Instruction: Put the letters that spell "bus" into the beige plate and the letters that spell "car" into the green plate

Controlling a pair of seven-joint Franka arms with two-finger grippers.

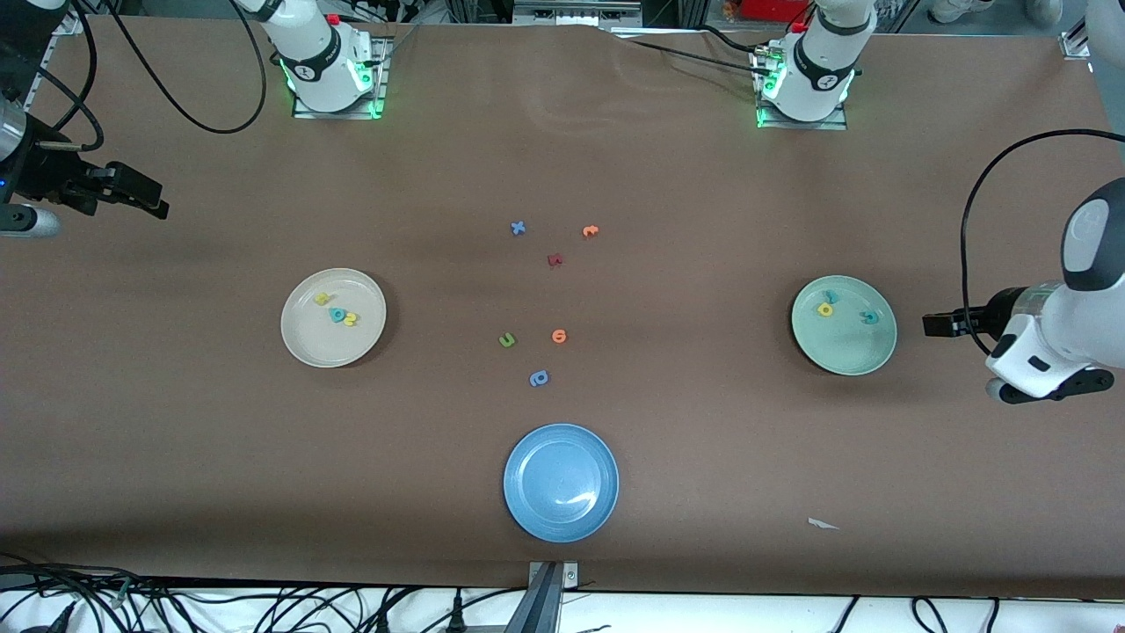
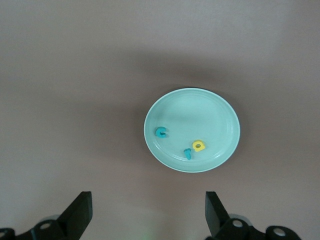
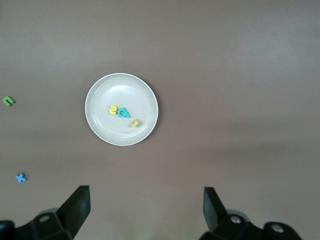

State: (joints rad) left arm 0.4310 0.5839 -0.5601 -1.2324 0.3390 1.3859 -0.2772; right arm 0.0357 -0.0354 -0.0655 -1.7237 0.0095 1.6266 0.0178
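Observation:
The beige plate (image 1: 316, 345) (image 3: 107, 90) toward the right arm's end holds a teal "b" (image 1: 337, 314) (image 3: 123, 112), a yellow "s" (image 1: 350, 319) (image 3: 114, 109) and a yellow "u" (image 1: 322, 299) (image 3: 134, 123). In the green plate (image 1: 845, 353) (image 2: 220, 107) toward the left arm's end lie a teal "c" (image 1: 870, 316) (image 2: 161, 132), a yellow "a" (image 1: 824, 309) (image 2: 199, 145) and a teal "r" (image 1: 830, 296) (image 2: 188, 153). My left gripper (image 1: 932, 324) (image 2: 148, 210) hangs open and empty beside the green plate. My right gripper (image 1: 151, 200) (image 3: 146, 207) is open and empty, high over the table's end.
Loose letters lie mid-table: a blue "x" (image 1: 518, 228), an orange one (image 1: 590, 231), a dark red one (image 1: 555, 259), an olive "u" (image 1: 507, 340), another orange one (image 1: 559, 336), a blue-violet one (image 1: 539, 378). A blue plate (image 1: 520, 457) sits nearest the front camera. A white scrap (image 1: 822, 524) lies nearby.

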